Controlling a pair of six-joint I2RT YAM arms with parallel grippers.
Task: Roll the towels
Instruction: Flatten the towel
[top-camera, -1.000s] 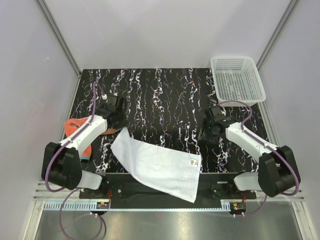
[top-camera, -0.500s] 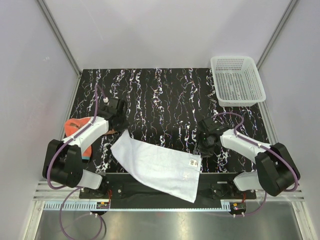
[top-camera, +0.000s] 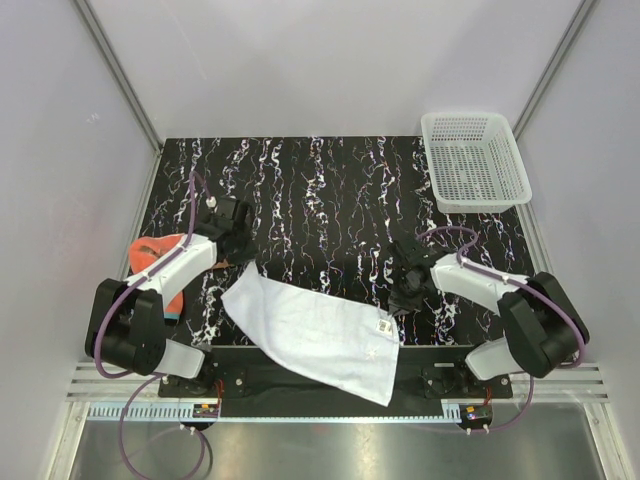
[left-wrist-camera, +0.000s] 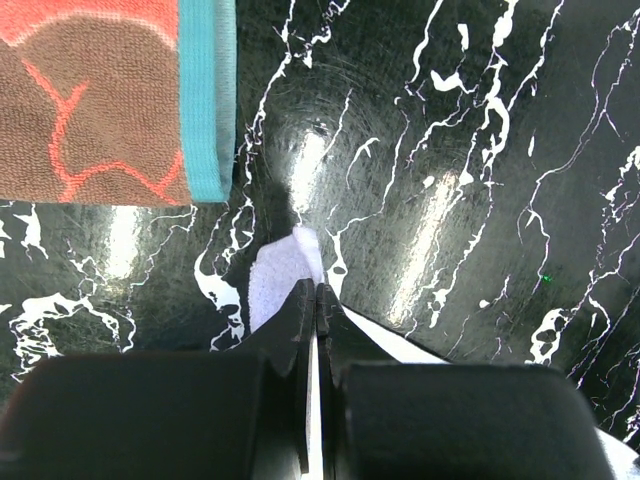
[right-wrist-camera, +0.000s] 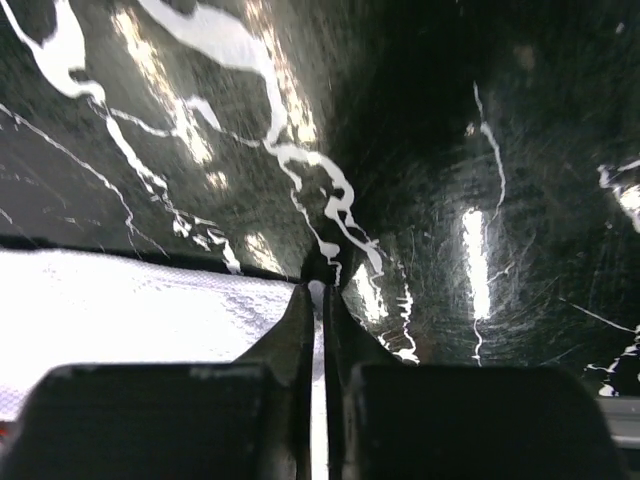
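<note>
The white towel (top-camera: 315, 330) lies spread flat at the near middle of the table, its near edge hanging over the front. My left gripper (top-camera: 241, 259) is shut on its far left corner; in the left wrist view the jaws (left-wrist-camera: 315, 292) pinch the white cloth (left-wrist-camera: 278, 268). My right gripper (top-camera: 402, 300) is shut on the far right corner, beside the small label; the right wrist view shows the white towel (right-wrist-camera: 130, 300) running in between the closed jaws (right-wrist-camera: 322, 290). The orange-red towel (top-camera: 150, 262) with teal edging (left-wrist-camera: 206, 100) lies flat at the left edge, partly under the left arm.
A white mesh basket (top-camera: 475, 160) stands at the far right corner of the black marbled table (top-camera: 330, 190). Grey walls close in on both sides and the back.
The right gripper has moved nearer and leftward, down onto the white towel's right corner, and has shut on it. The left gripper has held its corner without moving.
</note>
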